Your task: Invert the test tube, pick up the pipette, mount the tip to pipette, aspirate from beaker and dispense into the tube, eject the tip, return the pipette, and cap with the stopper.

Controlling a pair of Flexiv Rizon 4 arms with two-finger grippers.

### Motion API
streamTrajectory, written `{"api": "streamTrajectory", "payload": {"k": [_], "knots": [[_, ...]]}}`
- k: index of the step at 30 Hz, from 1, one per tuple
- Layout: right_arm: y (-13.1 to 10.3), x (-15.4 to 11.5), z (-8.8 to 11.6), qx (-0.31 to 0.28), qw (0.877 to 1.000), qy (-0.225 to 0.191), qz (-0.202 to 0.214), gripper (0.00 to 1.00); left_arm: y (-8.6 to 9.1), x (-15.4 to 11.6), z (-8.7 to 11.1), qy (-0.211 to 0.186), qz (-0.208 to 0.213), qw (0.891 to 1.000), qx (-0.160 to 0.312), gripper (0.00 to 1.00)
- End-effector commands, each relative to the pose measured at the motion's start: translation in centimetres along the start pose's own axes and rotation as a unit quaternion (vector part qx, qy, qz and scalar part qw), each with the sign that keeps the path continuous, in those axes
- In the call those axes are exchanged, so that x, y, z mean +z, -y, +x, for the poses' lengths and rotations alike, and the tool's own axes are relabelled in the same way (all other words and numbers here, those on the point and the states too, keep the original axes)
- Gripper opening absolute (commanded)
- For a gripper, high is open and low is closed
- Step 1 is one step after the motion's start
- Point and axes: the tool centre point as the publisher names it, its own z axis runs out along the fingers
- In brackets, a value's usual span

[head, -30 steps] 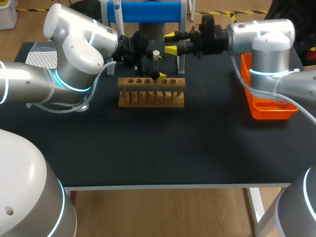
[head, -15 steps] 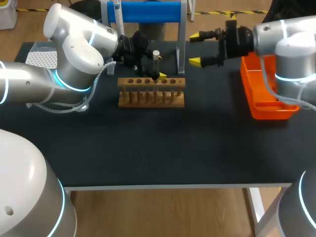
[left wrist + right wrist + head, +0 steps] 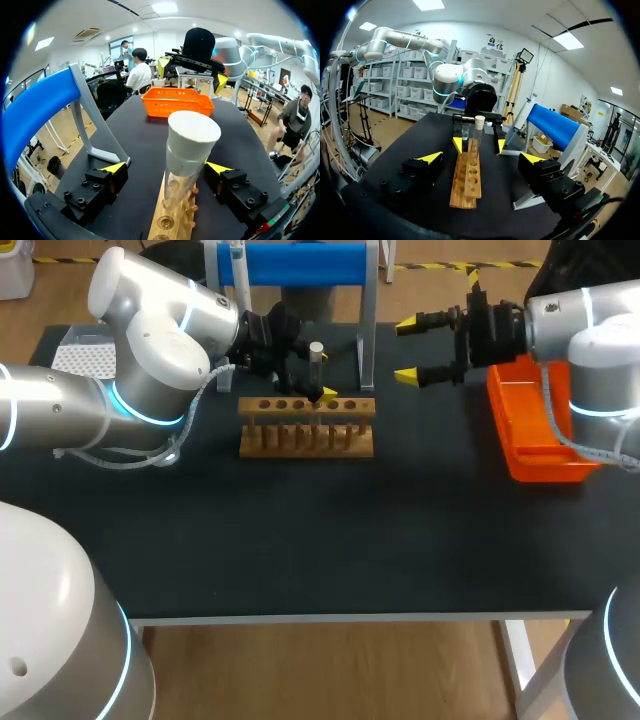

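A glass test tube [image 3: 316, 368] with a white stopper [image 3: 193, 141] stands upright in the wooden rack [image 3: 306, 426]. My left gripper [image 3: 312, 380] is at the tube and open; its fingers [image 3: 114, 168] flank the glass with a gap on each side. In the right wrist view the tube [image 3: 479, 128] and rack [image 3: 469, 176] lie straight ahead of my right gripper [image 3: 481, 157]. My right gripper [image 3: 407, 350] hovers right of the rack, open and empty, pointing toward the tube. The pipette [image 3: 236, 260] hangs on the blue stand [image 3: 300, 262] behind the rack.
An orange basket [image 3: 548, 462] sits at the table's right edge, under my right arm. A white tip box [image 3: 80, 352] lies at the far left, behind my left arm. The blue stand's grey leg [image 3: 367, 335] rises between the rack and my right gripper.
My right gripper has drawn back to the right, away from the stoppered tube, and its fingers have spread wider. My left arm and the tube have stayed put.
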Motion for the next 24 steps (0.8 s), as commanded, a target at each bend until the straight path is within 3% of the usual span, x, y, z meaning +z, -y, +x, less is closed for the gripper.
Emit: {"api": "streamTrajectory", "payload": {"k": [1,13,24], "knots": [[-0.1,-0.1,0.1,0.000,1.000,0.001,0.001,1.00,0.0,0.1,-0.1,-0.002,0.000,1.000,0.000,1.00],[-0.1,-0.1,0.1,0.000,1.000,0.001,0.001,1.00,0.2,-0.9,0.3,-0.004,0.001,1.000,0.003,1.00],[-0.1,-0.1,0.1,0.000,1.000,0.001,0.001,1.00,-0.5,-3.0,0.9,0.006,-0.031,0.999,-0.011,1.00]]}}
